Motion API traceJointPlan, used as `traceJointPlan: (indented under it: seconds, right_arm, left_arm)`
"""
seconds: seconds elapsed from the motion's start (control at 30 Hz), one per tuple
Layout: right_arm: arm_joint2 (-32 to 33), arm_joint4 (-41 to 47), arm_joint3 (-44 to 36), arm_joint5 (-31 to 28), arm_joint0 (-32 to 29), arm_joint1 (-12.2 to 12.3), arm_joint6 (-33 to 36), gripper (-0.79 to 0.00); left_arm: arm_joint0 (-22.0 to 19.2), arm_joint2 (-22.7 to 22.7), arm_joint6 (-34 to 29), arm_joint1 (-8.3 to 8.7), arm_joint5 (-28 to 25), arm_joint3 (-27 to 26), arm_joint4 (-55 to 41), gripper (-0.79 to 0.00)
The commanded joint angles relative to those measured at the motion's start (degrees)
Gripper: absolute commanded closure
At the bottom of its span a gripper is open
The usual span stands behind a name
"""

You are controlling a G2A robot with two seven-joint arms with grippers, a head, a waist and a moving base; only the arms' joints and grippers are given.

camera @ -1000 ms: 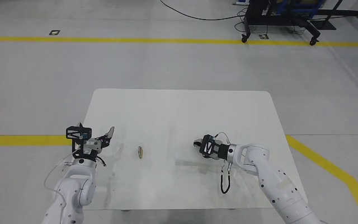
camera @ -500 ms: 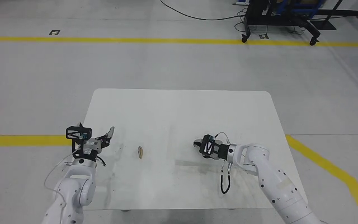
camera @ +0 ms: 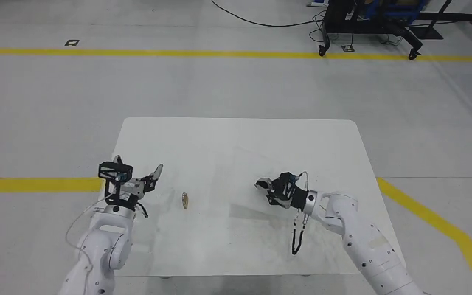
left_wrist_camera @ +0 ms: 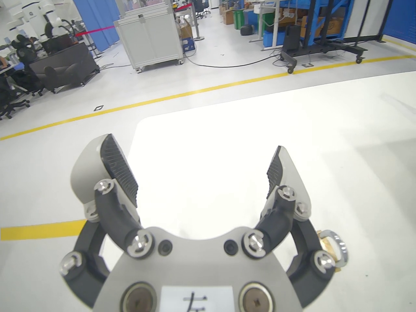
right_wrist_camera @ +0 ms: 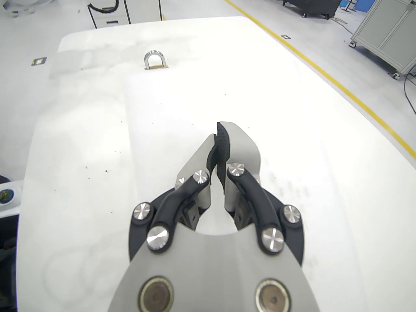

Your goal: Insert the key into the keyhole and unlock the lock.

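1. You have one white table [camera: 243, 140], and it carries one padlock [camera: 185, 200]; count two grippers over it.
2. The padlock lies on the table's near half, between the two grippers. It has a brass body and a silver shackle [right_wrist_camera: 154, 57].
3. Your left gripper [camera: 151, 177] sits near the padlock, on the side towards the table's left edge. Its fingers are spread wide with nothing between them. In your left wrist view the two ribbed pads [left_wrist_camera: 118, 167] stand apart over bare table, and the padlock [left_wrist_camera: 333, 248] shows just past the left gripper [left_wrist_camera: 193, 150] base.
4. Your right gripper [camera: 262, 184] sits well apart from the padlock, near the table's middle.
5. Your right wrist view shows the right gripper [right_wrist_camera: 219, 131] clenched, pad against pad. You cannot tell whether anything thin is pinched there.
6. From that view the padlock [right_wrist_camera: 155, 60] lies ahead of the clenched tips, not touching them.
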Motion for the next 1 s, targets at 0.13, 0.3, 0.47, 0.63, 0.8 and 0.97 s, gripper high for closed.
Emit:
traceJointPlan:
  seconds: [0.13,0.3,0.47,0.63,0.8,0.97]
  right_arm:
    - [-0.87,-0.77,3.53,-0.04,1.09,-0.07,-3.22,0.000]
    - [-1.82,-0.23,7.88,-3.16,3.19,-0.18,-7.77,0.000]
    - [-3.39,-1.27,11.26,-2.51,5.16,-0.56,-11.59,0.000]
    - [-4.46,-2.99,12.90,-1.97,6.20,-0.69,-14.49,0.000]
    - [-4.95,-4.48,13.69,-0.64,6.69,-0.70,-16.70,0.000]
    - [-5.19,-5.54,14.31,-0.68,6.73,-0.56,-18.60,0.000]
  left_arm:
    - [-1.51,3.83,-2.83,-0.05,-4.57,-3.66,2.78,-0.785]
    - [-2.86,10.07,-4.00,-0.48,-3.79,-5.32,9.29,-0.785]
    - [-5.33,14.98,-7.09,-0.88,-7.23,-4.47,9.85,-0.785]
    - [-8.71,18.50,-9.61,-1.25,-7.95,-2.38,13.42,-0.785]
    - [-11.43,22.18,-10.17,-1.58,-7.42,-0.71,20.25,-0.785]
    - [-13.21,25.26,-10.40,-1.88,-8.57,1.21,24.49,-0.785]
